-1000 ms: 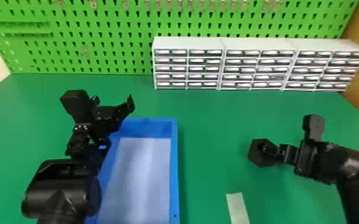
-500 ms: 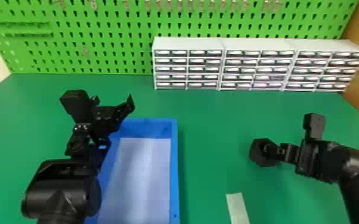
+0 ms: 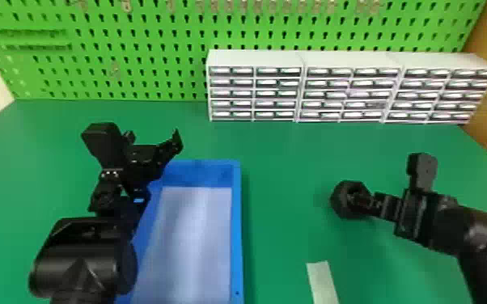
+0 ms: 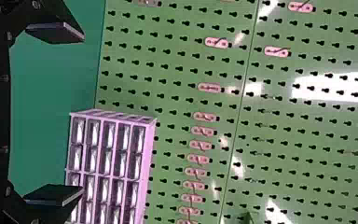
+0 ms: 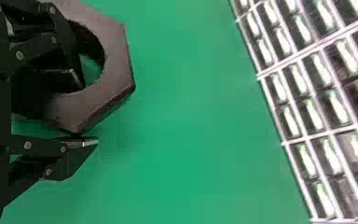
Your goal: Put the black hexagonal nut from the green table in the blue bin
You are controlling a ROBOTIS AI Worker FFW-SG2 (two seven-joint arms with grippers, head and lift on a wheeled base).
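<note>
Nut (image 3: 339, 203) – thick, black, hexagonal, with a round hole – is at the right of the head view, outside the blue rectangular plastic bin (image 3: 237, 242) at lower centre-left. The black two-fingered right gripper (image 3: 361, 203) grips it by its wall: in the right wrist view one finger sits inside the hole, the other against the outer side. At left, the black two-fingered left gripper (image 3: 159, 169) is by the bin's upper left corner, its fingers spread wide with nothing between them. White drawer cabinets (image 3: 255, 60) stand at upper right on the flat green table (image 3: 283, 161), before a green perforated pegboard (image 3: 141, 77); a pale flat strip (image 3: 322, 283) lies at bottom, right of centre.
</note>
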